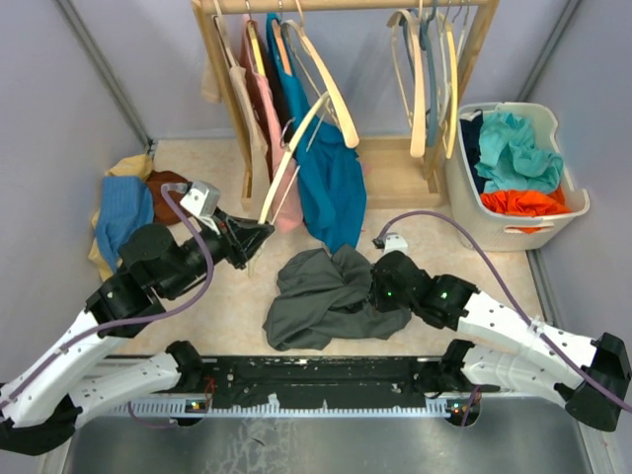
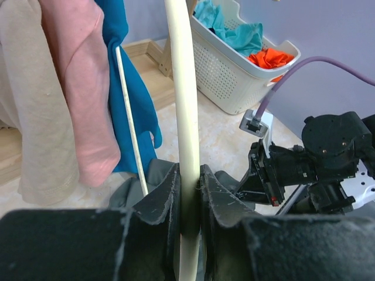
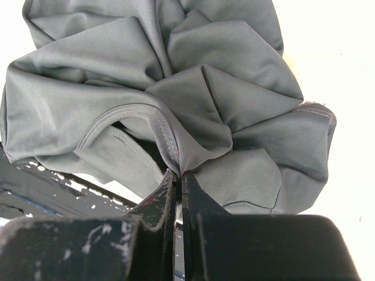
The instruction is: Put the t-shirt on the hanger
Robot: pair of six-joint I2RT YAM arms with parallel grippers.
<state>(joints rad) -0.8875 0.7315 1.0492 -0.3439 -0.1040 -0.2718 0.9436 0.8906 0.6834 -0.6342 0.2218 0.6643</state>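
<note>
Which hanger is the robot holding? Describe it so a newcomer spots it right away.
Start at the wooden clothes rack at the back. By its left half, beside the teal-blue shirt, the hanger slants down. Unlike the other hangers on the rail, its pale wood arm is pinched in the left gripper.

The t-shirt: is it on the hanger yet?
No, the t-shirt lies crumpled on the table while the left gripper holds the hanger beside it.

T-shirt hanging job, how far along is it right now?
Both pickups look done: the left gripper is shut on the hanger, and the right gripper pinches a seamed edge of the t-shirt. It lies crumpled on the table, not on the hanger. Left: threading the hanger into it.
</note>
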